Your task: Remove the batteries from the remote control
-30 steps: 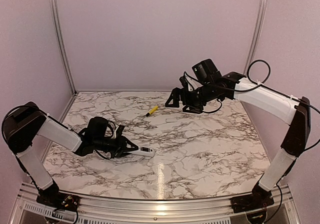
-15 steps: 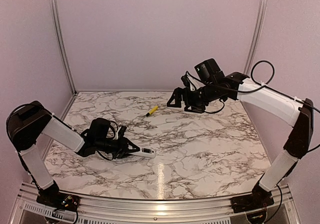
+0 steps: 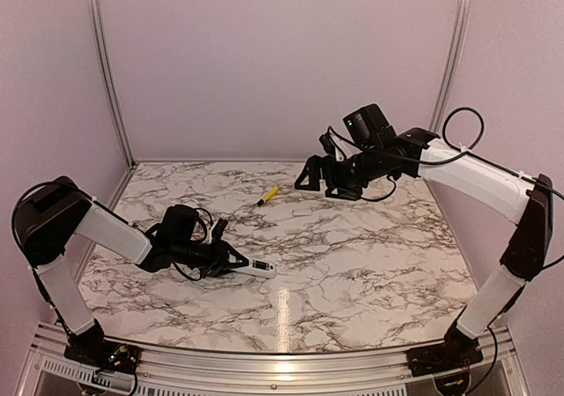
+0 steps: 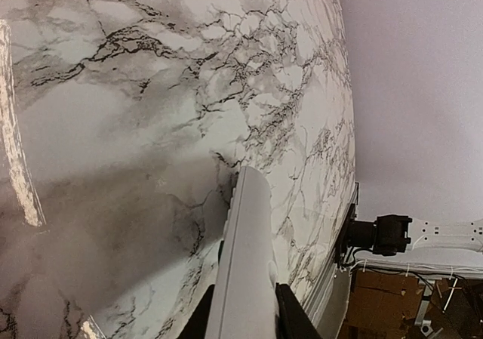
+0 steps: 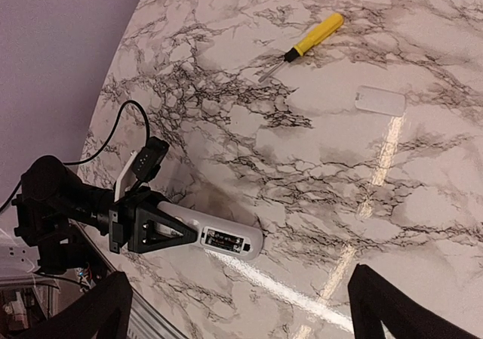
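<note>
I have the left gripper [image 3: 231, 260] clamped narrowly on one end of the remote control [image 5: 219, 241], which sits low at the near left of the marble table [image 3: 370, 264], its dark compartment [image 5: 225, 241] facing up. I cannot tell whether the batteries are inside. My right gripper [image 3: 308, 175] hangs wide open and empty above the far side, near the yellow-handled screwdriver [image 5: 313, 41].

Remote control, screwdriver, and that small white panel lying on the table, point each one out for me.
remote control [image 5: 223, 241]: right wrist view, dark recess in its upper face.
screwdriver [image 5: 308, 43]: right wrist view, yellow handle near the shaft.
white panel [image 5: 379, 100]: right wrist view, its centre.
</note>
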`<state>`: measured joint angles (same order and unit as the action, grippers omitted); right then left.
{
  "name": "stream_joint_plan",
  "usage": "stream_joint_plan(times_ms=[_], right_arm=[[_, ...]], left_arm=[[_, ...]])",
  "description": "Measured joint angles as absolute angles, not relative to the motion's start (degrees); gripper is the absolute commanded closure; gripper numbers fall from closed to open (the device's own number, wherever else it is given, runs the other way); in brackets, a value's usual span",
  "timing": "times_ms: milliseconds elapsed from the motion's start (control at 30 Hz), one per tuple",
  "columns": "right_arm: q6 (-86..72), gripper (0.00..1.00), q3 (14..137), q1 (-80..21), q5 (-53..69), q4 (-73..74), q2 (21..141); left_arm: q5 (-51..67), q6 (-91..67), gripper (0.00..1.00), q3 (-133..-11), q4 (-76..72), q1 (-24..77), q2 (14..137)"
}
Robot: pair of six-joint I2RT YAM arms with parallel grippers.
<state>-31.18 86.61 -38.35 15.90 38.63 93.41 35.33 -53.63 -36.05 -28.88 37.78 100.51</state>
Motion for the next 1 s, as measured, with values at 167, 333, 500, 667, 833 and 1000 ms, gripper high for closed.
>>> stream_joint_plan(times_ms=[167, 333, 500, 667, 833, 1000], right_arm=[[-30.68, 0.01, 86.61, -38.35, 15.88, 38.65, 93.43], [-29.91, 0.01, 86.63, -38.35, 15.77, 38.68, 93.43], [-29.85, 0.02, 86.63, -38.35, 15.22, 38.68, 93.43], [-29.76, 0.02, 86.63, -38.35, 14.46, 38.74, 93.41], [-29.74, 0.02, 86.52, -38.35, 13.76, 39.16, 92.92], [-29.74, 0.02, 86.3, -38.35, 12.95, 39.7, 91.77]], left_arm=[[34.13, -51.16, 0.67, -36.99, -25.41, 37.78, 100.49], [32.62, -49.04, 0.6, -37.67, -21.37, 37.78, 100.38], [30.85, -46.85, 0.43, -38.76, -17.37, 37.78, 100.27], [29.26, -44.75, 0.35, -40.4, -13.91, 37.93, 99.53], [27.57, -43.05, 0.28, -41.56, -10.76, 38.0, 98.78], [25.71, -41.08, 0.22, -43.31, -6.79, 38.04, 98.26]])
